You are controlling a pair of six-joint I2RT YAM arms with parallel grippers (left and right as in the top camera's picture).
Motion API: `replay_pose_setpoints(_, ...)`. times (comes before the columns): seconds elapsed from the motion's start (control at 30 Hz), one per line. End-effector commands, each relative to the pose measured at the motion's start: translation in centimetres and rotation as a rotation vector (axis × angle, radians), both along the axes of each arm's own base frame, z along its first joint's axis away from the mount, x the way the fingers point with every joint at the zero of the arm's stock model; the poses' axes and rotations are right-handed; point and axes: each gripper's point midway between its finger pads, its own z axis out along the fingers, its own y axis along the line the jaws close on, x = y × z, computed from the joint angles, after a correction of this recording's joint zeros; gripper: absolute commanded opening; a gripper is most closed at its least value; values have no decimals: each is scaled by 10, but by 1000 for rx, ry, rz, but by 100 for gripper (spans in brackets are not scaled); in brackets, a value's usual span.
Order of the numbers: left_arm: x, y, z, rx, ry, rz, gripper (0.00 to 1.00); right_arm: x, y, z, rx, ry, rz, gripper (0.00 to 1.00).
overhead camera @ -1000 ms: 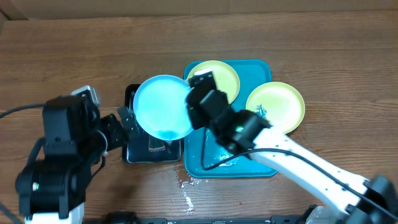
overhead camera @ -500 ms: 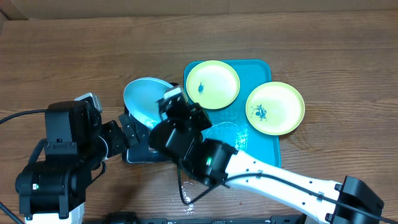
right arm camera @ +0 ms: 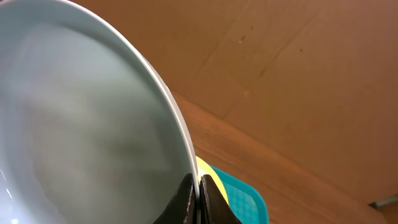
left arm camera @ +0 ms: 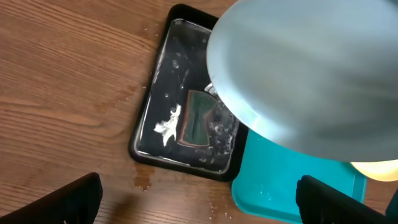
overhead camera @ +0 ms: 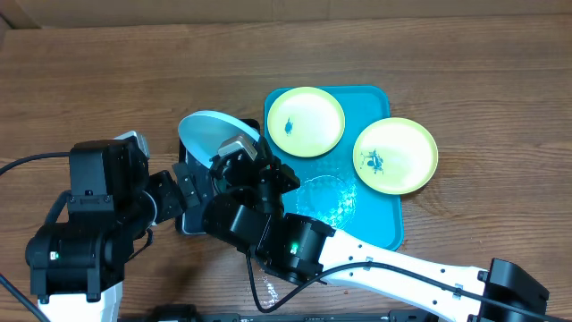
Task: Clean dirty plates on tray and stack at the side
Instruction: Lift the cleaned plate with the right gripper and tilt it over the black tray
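Right gripper (right arm camera: pixel 198 191) clenched on the rim of one plate (overhead camera: pixel 210 136), a finger on each side of the edge. The plate hangs over the black tray (left arm camera: pixel 144 124), steeply tilted. From overhead it reads as a narrow oval, long axis left-right, pale face turned up and away. A sponge (left arm camera: pixel 195 124) lies in the black tray. Left gripper (left arm camera: pixel 199 188) released, fingers wide apart, grasping nothing. Second plate (overhead camera: pixel 305 121) lies flat in the turquoise tray (overhead camera: pixel 375 224), far-left corner, with a blue smear. Third plate (overhead camera: pixel 395 155) lies flat, overhanging the tray's right rim, also smeared.
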Motion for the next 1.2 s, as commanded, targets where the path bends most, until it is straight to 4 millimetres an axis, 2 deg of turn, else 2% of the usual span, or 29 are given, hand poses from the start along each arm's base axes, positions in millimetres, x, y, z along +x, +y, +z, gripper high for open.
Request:
replay_pose_setpoints(0.0,-2,3,12,26,-43,-10,100,-3,-2,21,30,-38,-16,4)
replay_pose_setpoints(0.33,-20,15,32,82,-141,31,100,-4,-3,23,33,-49,-27,4)
replay_pose_setpoints(0.83,-20,15,32,81,-141,31,100,-4,-2,25,45,-54,-28,4)
replay_pose_setpoints(0.93,-20,15,32,80,-141,31,100,-3,-9,30,31,-81,-68,4)
replay_pose_setpoints(0.97,-20,15,32,81,-141,31,100,-3,-7,30,81,-81,-69,4)
replay_pose_setpoints(1.03,-20,15,32,81,-140,31,100,-7,5,26,52,-54,-3,4)
replay_pose_setpoints(1.1,-20,15,32,81,-140,31,100,-6,-3,32,-5,-85,-36,4)
replay_pose_setpoints(1.17,-20,15,32,81,-140,31,100,-2,-10,38,48,-112,-90,4)
